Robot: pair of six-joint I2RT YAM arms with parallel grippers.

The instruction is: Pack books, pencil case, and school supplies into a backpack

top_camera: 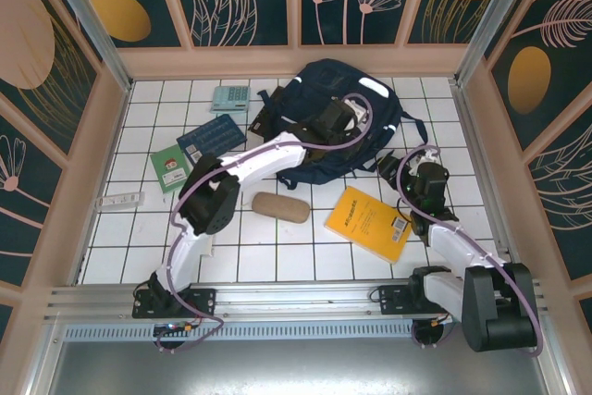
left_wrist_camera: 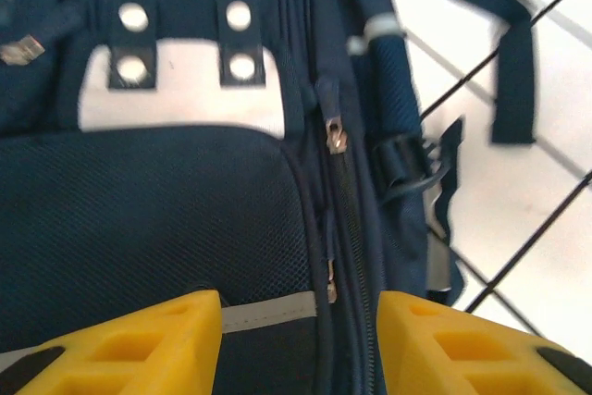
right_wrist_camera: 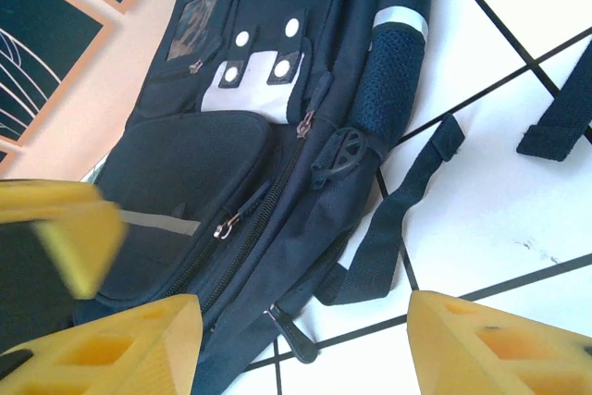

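Observation:
The navy backpack (top_camera: 356, 99) lies flat at the back of the table, closed. My left gripper (top_camera: 335, 123) hovers open over its front (left_wrist_camera: 166, 219), fingers either side of a zip line with a small metal pull (left_wrist_camera: 330, 281). My right gripper (top_camera: 392, 166) stands open at the backpack's right edge (right_wrist_camera: 305, 80), a dark zip tab (right_wrist_camera: 302, 332) lying between its fingers on the tile. The yellow book (top_camera: 370, 222), tan pencil case (top_camera: 280, 207), blue book (top_camera: 211, 136), green book (top_camera: 169, 166), teal calculator (top_camera: 229, 97) and white packet (top_camera: 120, 201) lie loose on the table.
Loose backpack straps (right_wrist_camera: 402, 210) trail over the white tiles on the right. A dark book edge (top_camera: 263, 121) shows at the backpack's left side, partly hidden. Low walls ring the table; bare tiles (top_camera: 305, 261) run along the front.

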